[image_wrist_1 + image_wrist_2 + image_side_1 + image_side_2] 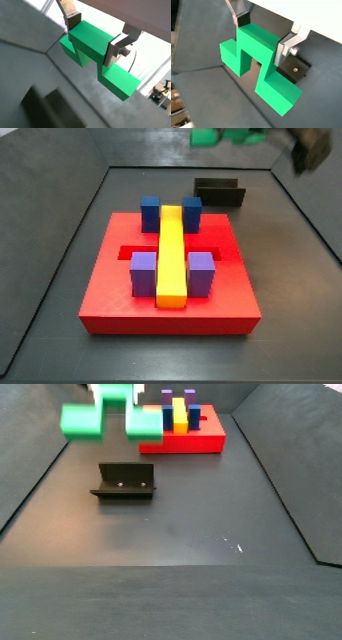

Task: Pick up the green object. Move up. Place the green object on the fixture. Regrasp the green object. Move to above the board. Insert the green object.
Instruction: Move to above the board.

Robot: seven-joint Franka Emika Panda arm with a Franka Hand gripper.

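Observation:
My gripper [93,39] is shut on the green object [90,47], a green arch-shaped block with a foot jutting out at each end. The silver fingers [72,21] clamp the top of its arch from both sides, as both wrist views show [263,36]. In a side view the green object [83,421] hangs in the air above the black fixture [123,481], well off the floor. In a side view the green object [221,136] shows at the frame's top edge, behind the fixture [221,193]. The gripper itself is cut off in both side views. The red board [107,298] lies apart from it.
The board [201,444] bears two blue blocks [152,212], two purple blocks [143,273] and a long yellow bar [171,253]. Dark raised walls [80,218] border the dark floor. A blurred dark shape [315,148] shows at a side view's top right corner.

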